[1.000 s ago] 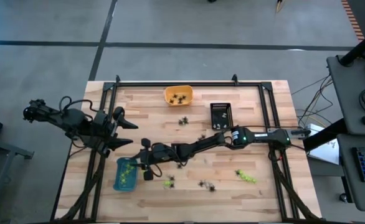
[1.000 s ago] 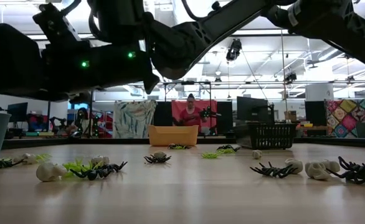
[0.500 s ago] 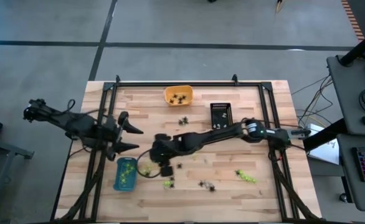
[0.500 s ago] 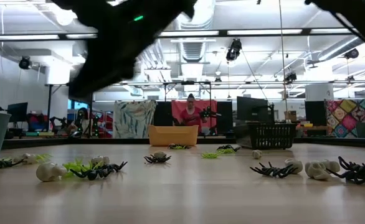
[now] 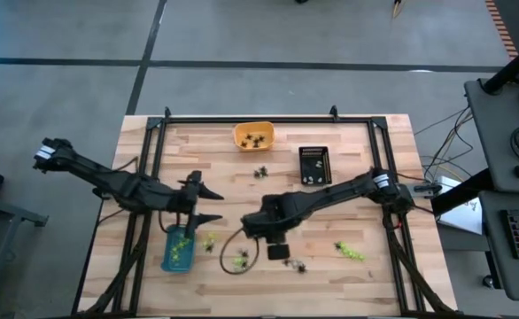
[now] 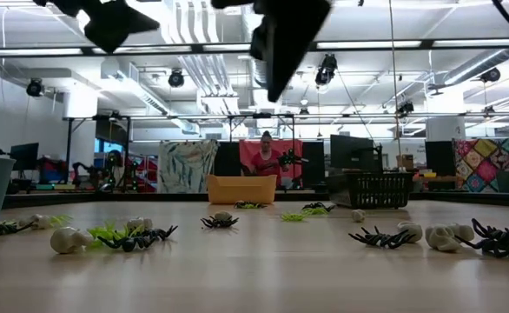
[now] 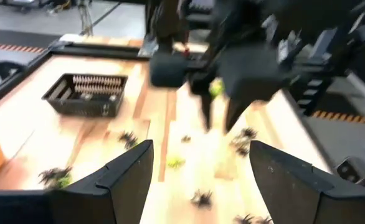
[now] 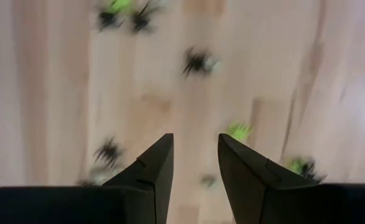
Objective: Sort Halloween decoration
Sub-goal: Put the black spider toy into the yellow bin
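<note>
The right tool [image 5: 278, 252] hovers low centre over scattered trinkets [image 5: 295, 263] on the bench [image 5: 348, 159], fingers parted and empty, seemingly lining up a pick, while the left tool [image 5: 208, 202] moves wide open above the blue tray [image 5: 179, 248].

Orange tray [image 5: 253, 136] and black basket [image 5: 313, 165] sitting near bench's [image 5: 366, 275] far edge, blue tray [image 5: 178, 247] lying toward its near-left corner.
</note>
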Robot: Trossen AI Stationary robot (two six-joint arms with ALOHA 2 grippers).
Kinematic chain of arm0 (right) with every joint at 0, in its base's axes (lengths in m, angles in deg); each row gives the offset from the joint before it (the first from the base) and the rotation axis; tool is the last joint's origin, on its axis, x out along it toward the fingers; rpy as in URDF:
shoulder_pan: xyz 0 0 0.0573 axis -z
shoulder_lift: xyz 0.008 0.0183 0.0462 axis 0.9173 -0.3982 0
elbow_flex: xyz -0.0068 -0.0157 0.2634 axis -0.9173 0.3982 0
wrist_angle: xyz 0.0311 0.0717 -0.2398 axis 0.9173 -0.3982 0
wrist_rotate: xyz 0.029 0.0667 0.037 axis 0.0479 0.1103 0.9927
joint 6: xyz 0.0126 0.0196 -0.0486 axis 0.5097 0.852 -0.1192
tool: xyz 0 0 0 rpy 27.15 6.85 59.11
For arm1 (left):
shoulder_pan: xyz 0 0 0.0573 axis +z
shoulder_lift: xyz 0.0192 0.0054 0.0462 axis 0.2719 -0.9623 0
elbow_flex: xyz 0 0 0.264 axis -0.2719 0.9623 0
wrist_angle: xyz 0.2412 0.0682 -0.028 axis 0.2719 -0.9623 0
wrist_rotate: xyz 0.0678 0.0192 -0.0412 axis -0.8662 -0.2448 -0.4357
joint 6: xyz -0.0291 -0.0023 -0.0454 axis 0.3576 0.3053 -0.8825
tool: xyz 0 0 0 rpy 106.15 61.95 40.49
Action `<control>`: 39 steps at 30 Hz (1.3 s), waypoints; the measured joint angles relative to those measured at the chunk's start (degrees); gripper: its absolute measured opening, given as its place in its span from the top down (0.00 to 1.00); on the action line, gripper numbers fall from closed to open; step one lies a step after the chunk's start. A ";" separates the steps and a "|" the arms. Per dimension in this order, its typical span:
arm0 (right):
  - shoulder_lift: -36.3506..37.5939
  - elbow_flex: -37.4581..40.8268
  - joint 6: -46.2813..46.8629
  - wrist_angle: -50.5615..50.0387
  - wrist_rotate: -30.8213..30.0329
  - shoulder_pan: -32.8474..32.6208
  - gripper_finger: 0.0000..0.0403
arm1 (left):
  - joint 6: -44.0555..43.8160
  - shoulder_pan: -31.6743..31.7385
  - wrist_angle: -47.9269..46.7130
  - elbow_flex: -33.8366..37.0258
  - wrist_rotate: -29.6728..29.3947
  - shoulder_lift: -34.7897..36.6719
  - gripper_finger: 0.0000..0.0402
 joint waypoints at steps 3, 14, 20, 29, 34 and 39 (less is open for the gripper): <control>0.92 1.01 -0.02 -1.38 0.00 -1.39 0.71 | 0.12 0.02 0.19 0.00 -0.49 -2.86 0.38; 14.74 21.02 -3.07 12.46 -5.91 -2.41 0.79 | 6.81 3.14 2.31 -1.50 -0.93 -11.64 0.38; 25.97 39.08 -6.20 28.52 -12.45 -1.33 0.82 | 9.79 10.92 2.28 -2.26 -0.09 -15.18 0.38; 39.34 61.59 -15.41 55.72 -15.07 5.86 0.82 | 22.09 21.29 14.23 -2.47 8.20 -25.83 0.38; 43.04 70.19 -14.02 70.38 -15.06 9.84 0.82 | 23.49 24.17 18.14 -2.47 8.23 -32.00 0.38; 44.59 73.89 -12.36 77.52 -15.01 11.16 0.83 | 23.37 26.53 18.84 -2.90 9.50 -36.28 0.38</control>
